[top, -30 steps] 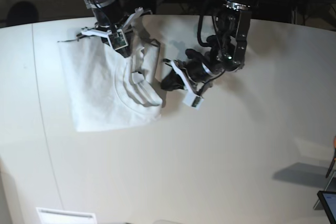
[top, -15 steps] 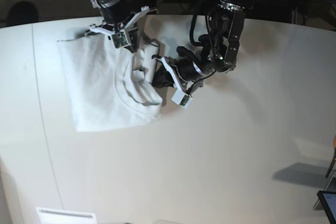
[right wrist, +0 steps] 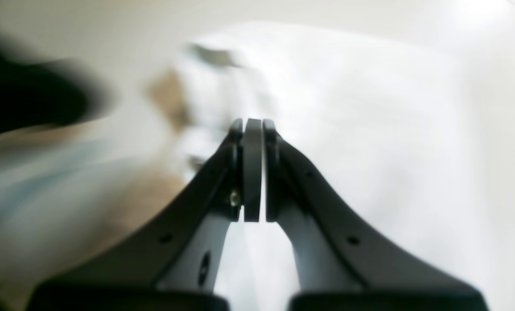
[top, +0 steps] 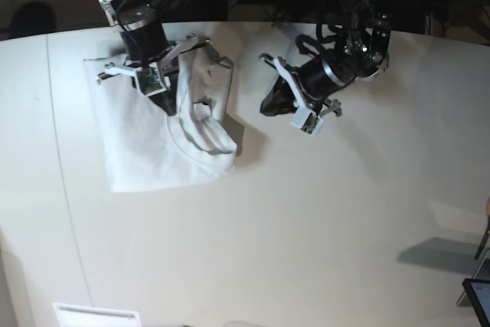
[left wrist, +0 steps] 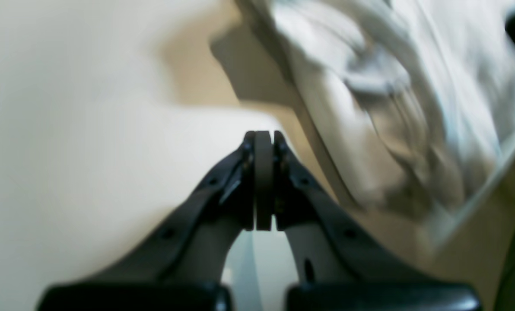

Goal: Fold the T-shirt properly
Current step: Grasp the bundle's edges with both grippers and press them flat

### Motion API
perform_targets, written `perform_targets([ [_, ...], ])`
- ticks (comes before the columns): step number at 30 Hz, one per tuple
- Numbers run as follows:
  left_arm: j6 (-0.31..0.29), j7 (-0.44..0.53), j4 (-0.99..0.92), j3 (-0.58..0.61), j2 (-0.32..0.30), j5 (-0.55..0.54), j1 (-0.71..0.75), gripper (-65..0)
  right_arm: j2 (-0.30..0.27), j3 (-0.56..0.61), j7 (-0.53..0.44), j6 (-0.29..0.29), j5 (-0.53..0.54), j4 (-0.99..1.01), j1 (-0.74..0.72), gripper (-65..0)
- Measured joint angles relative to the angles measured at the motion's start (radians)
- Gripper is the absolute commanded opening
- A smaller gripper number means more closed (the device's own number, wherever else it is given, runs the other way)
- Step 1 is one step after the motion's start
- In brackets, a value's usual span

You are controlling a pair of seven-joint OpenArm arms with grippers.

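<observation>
On the off-white tabletop [top: 344,212]: white T-shirt [top: 145,139], half-folded and bunched; right gripper [top: 170,105] over it, left gripper [top: 269,105] beside, both pressed together, empty, apparently between grasps.

Both arms [top: 348,32] black, jointed, with loose black cables looped along the upper links. Small green lights on each. White brackets flank the wrists. Left gripper [left wrist: 264,142]: black curved fingers [left wrist: 309,194] with small screw holes, grey pads at the tips. Right gripper [right wrist: 252,129]: same build, one brass-coloured screw near the pads.
</observation>
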State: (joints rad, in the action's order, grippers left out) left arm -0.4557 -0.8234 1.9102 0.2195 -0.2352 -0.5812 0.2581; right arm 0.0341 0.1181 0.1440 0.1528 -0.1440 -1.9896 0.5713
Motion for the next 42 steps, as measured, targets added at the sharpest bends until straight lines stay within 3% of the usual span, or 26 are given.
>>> perform_targets([
  [3, -0.008, 0.024, 0.096, 0.005, 0.006, -0.007, 0.013, -65.0, 0.003, -0.096, -0.048, 0.003, 0.000, 0.003, -0.029, -64.9],
  [6, 0.005, 0.116, 0.108, 0.053, 0.007, -0.013, 0.013, -65.0, 0.002, -0.189, -0.048, 0.005, 0.000, 0.007, -0.069, -64.9],
  [15, -0.003, 0.181, 0.095, 0.357, 0.007, -0.006, -0.013, -65.0, -0.001, -0.471, 0.115, 0.003, 0.000, 0.023, -0.159, -64.9],
  [20, 0.004, 0.182, 0.062, 0.396, 0.009, 0.036, -0.039, -65.0, 0.002, -0.492, 0.163, 0.013, 0.001, 0.031, -0.153, -64.9],
  [24, 0.004, 0.183, -0.003, 0.388, 0.023, 0.073, -0.043, -65.0, 0.012, -0.491, 0.177, 0.097, 0.004, 0.037, -0.138, -64.9],
  [28, 0.004, 0.174, -0.056, 0.396, 0.024, 0.114, -0.090, -65.0, 0.055, -0.493, 0.184, 0.122, 0.003, 0.038, -0.139, -64.9],
  [34, 0.003, 0.175, -0.074, 0.397, 0.034, 0.113, -0.162, -65.0, 0.055, -0.489, 0.177, 0.118, 0.003, 0.038, -0.115, -64.9],
  [39, 0.002, 0.183, -0.181, 0.397, 0.085, 0.112, -0.231, -65.0, 0.057, -0.489, 0.172, 0.123, 0.004, 0.037, -0.091, -64.9],
  [42, -0.002, 0.186, -0.306, 0.399, 0.117, 0.117, -0.259, -65.0, 0.052, -0.489, 0.170, 0.124, 0.100, 0.036, -0.063, -64.9],
])
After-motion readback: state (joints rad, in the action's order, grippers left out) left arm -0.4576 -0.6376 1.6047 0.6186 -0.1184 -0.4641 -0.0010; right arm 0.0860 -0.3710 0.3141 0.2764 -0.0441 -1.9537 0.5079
